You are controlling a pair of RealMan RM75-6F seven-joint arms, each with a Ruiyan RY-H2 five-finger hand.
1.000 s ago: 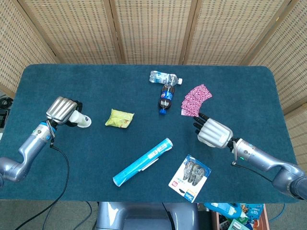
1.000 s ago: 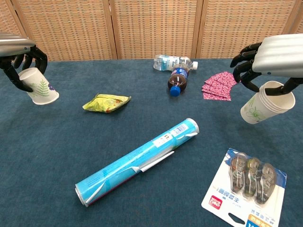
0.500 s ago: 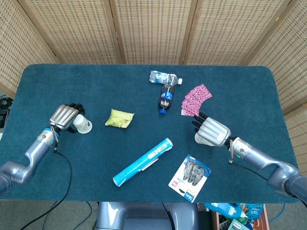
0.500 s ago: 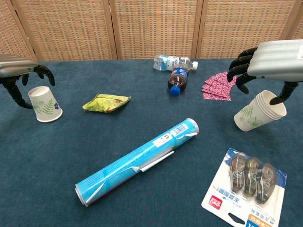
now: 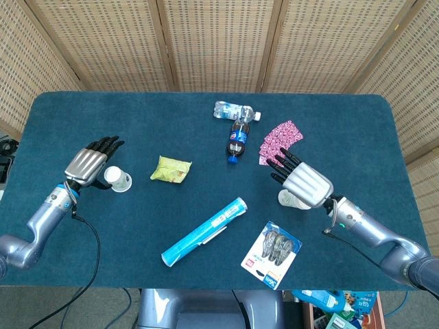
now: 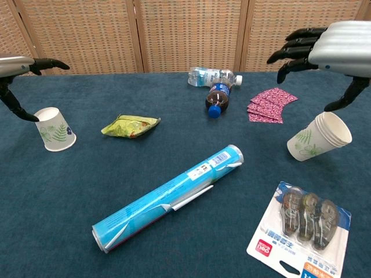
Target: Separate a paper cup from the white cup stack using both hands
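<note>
A single white paper cup [image 6: 55,129] with a green leaf print stands upside down on the blue table at the far left; the head view shows the paper cup [image 5: 119,181] too. My left hand [image 5: 88,164] hovers just above it with fingers spread, empty; the chest view catches the left hand [image 6: 20,70] at its left edge. The white cup stack [image 6: 319,136] lies tilted on the table at the right. My right hand [image 6: 330,47] is lifted above the stack, fingers extended and apart from it. In the head view the right hand [image 5: 302,181] covers part of the cup stack [image 5: 287,199].
A long blue tube [image 6: 169,197] lies across the table's middle. A yellow snack bag [image 6: 130,125], a cola bottle [image 6: 217,97], a water bottle [image 6: 208,76] and pink cards [image 6: 270,105] lie toward the back. A blister pack [image 6: 302,227] sits at the front right.
My left hand set the single cup down upside down and opened above it. My right hand lowered the stack onto the table, released it and rose with fingers spread.
</note>
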